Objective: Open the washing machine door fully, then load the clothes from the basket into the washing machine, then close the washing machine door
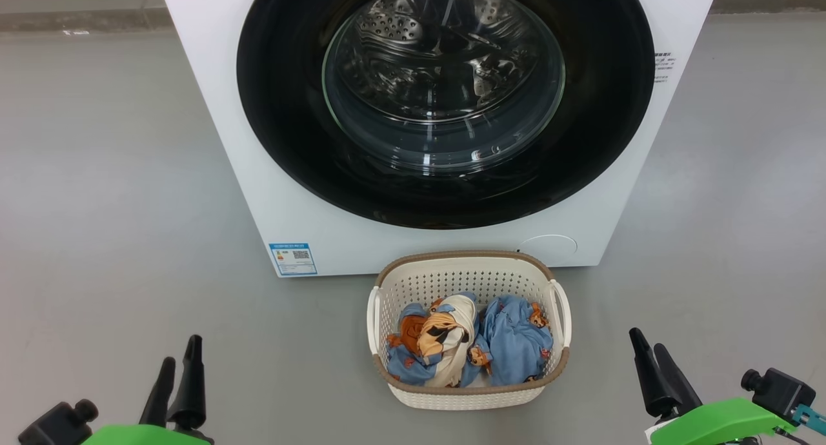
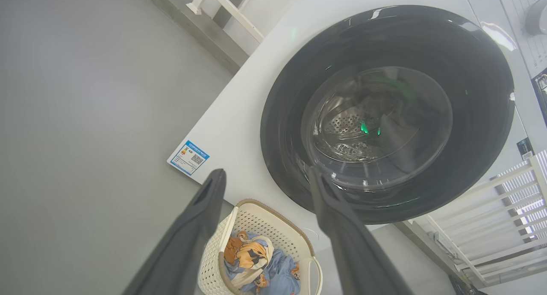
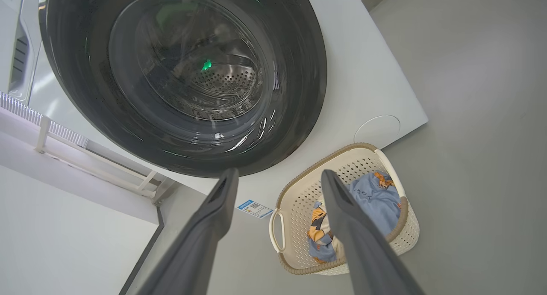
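while the washing machine door (image 1: pixel 444 90) sits shut flat against the front of the washing machine (image 1: pixel 271 193), its wide black rim rings a bulging clear glass centre, and the steel drum (image 1: pixel 400 26) shows through that glass. just in front of the machine, the basket (image 1: pixel 464 257) stands upright on the grey floor (image 1: pixel 116 206). its far rim is near the lower edge of the door and just beside the round white flap (image 1: pixel 548 246) low on the machine's front. the clothes (image 1: pixel 464 342) lie inside the basket in two bundles side by side. the bundle on the robot's left is light blue with cream and orange parts, and the one on the right is light blue with small orange-brown prints. a blue label sticker (image 1: pixel 293 258) sits low on the machine's front, to the left of the basket. the left gripper (image 1: pixel 181 349) shows at the lower left of the head view, well apart from the basket. its fingers (image 2: pixel 201 218) are spread, with nothing between them. the right gripper (image 1: pixel 648 340) shows at the lower right, also well apart from the basket, with its fingers released and bare.
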